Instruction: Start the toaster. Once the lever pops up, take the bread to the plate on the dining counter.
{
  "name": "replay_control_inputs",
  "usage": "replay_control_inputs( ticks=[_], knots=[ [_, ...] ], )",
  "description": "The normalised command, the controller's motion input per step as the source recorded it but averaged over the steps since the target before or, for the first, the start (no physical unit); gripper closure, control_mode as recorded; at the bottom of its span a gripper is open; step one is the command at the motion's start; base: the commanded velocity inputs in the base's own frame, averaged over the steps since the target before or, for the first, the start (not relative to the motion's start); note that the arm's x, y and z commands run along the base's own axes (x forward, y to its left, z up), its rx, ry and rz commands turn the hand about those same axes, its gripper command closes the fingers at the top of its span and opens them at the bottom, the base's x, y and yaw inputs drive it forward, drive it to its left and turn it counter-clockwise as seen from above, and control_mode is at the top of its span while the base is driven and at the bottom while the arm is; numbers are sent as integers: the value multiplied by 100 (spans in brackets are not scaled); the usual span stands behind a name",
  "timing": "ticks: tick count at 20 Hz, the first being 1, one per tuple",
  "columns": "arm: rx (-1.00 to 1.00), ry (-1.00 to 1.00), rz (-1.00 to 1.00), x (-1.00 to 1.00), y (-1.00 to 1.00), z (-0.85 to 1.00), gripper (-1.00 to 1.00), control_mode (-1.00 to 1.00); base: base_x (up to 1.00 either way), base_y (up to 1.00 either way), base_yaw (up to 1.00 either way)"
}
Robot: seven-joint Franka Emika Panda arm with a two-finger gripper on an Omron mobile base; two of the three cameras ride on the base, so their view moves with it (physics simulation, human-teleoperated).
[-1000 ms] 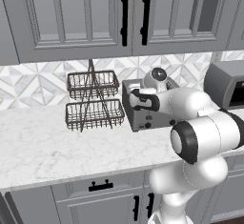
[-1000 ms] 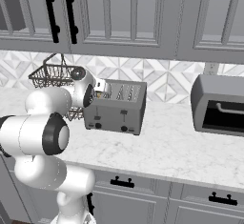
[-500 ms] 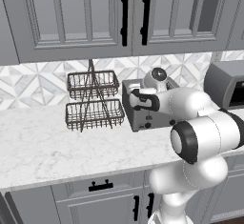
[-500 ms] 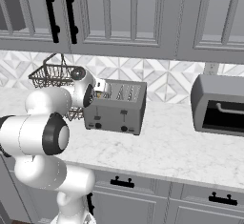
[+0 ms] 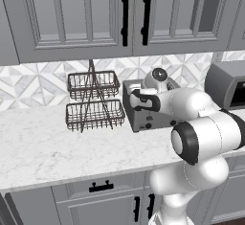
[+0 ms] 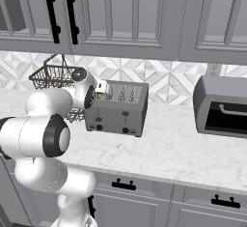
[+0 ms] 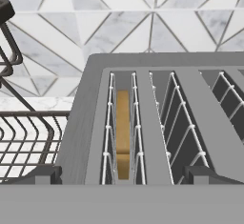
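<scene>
Since the hand camera looks forward and down at a slant over the toaster (image 7: 157, 123), the bread (image 7: 123, 132) sits just below and between my finger tips, sunk in the leftmost slot, its long edge running along the slot away from me. So from where I'm driving, the grab looks like a straight drop, one finger on each side of the slice. Gripper (image 7: 121, 174) is spread wide and holding nothing. Arm's folded over the toaster's left end (image 6: 116, 110), wrist tipped down. The lever (image 6: 125, 119) is on the front face; can't tell if it's popped.
</scene>
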Motion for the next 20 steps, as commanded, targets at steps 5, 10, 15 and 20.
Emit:
replay_control_inputs(
  ticks=[5, 10, 15, 20],
  knots=[
    [0, 0, 0, 0, 0, 0, -100, -100, 0, 0, 0],
    [0, 0, 0, 0, 0, 0, -100, -100, 0, 0, 0],
    [0, 0, 0, 0, 0, 0, -100, -100, 0, 0, 0],
    [0, 0, 0, 0, 0, 0, -100, -100, 0, 0, 0]
  ],
)
